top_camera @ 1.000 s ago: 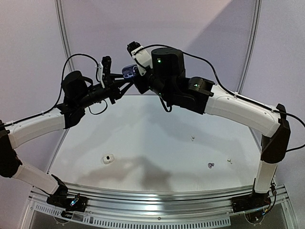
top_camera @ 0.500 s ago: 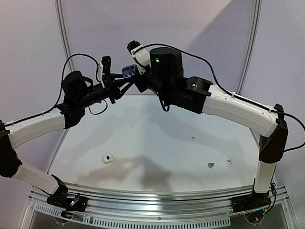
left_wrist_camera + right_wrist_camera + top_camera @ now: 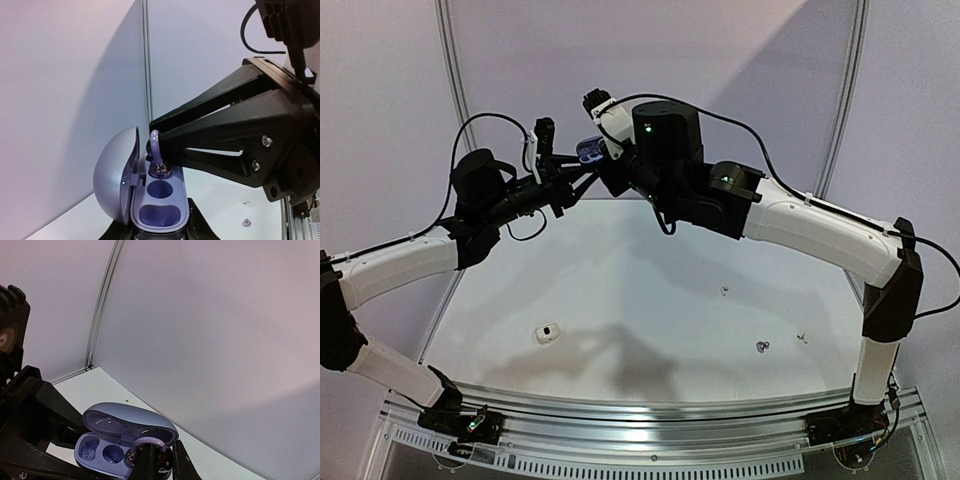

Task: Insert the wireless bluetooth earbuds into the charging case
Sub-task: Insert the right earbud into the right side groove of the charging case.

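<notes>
Both arms are raised above the far edge of the table and meet there. My left gripper [image 3: 582, 163] [image 3: 160, 229] is shut on the base of a purple charging case [image 3: 589, 150] [image 3: 159, 207] [image 3: 107, 447], whose lid [image 3: 114, 175] stands open. My right gripper [image 3: 608, 165] [image 3: 162, 461] is shut on a purple earbud with a curved band [image 3: 156, 152] [image 3: 145, 445]. The bud's dark end sits at the case's far socket. The other two sockets [image 3: 161, 189] show empty. More earbuds lie on the table: a dark one [image 3: 761, 347] [image 3: 246, 222] and two white ones [image 3: 801, 337] [image 3: 725, 291].
A small white case-like object [image 3: 548, 332] lies on the table's near left. The white table [image 3: 650, 270] ends at a metal rail [image 3: 650, 415] along the near edge. Grey walls close the back and sides.
The right arm has edged slightly to the left with the earbud. The left arm and the case have stayed put.
</notes>
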Controlling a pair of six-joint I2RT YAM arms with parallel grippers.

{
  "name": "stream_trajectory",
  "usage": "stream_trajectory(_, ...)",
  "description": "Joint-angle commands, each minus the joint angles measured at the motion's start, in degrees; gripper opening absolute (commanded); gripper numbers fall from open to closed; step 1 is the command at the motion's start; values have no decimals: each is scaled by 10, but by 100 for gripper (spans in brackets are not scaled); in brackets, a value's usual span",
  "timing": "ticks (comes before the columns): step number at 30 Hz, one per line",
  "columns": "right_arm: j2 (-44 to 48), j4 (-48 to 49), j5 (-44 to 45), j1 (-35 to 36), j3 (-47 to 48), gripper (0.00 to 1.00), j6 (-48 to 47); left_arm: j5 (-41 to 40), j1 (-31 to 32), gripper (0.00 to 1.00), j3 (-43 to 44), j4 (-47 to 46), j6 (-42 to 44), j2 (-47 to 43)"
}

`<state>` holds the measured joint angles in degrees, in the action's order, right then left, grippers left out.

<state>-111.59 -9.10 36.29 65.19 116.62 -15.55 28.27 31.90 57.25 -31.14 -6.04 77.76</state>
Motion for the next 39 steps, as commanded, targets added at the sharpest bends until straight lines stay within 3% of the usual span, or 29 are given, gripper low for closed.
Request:
stream_trajectory(1,-19,-35,5,-3,0,0,-4,-10,10,0,17,-27,1,4)
stream_trajectory(8,-13,-44,8,-7,-16,0,14,-22,9,0,16,-25,0,4)
stream_trajectory(12,-11,-50,-1,-11,-16,12,22,-18,9,0,13,-24,5,2)
stream_trajectory(16,-7,-67,-7,-20,-16,17,40,-11,9,0,12,-19,10,0)
stream_trajectory(35,6,-77,-36,-24,-24,19,31,-5,8,0,14,-25,18,0)
stream_trajectory(39,10,-74,-38,-24,-31,26,29,-5,7,0,13,-24,19,-1)
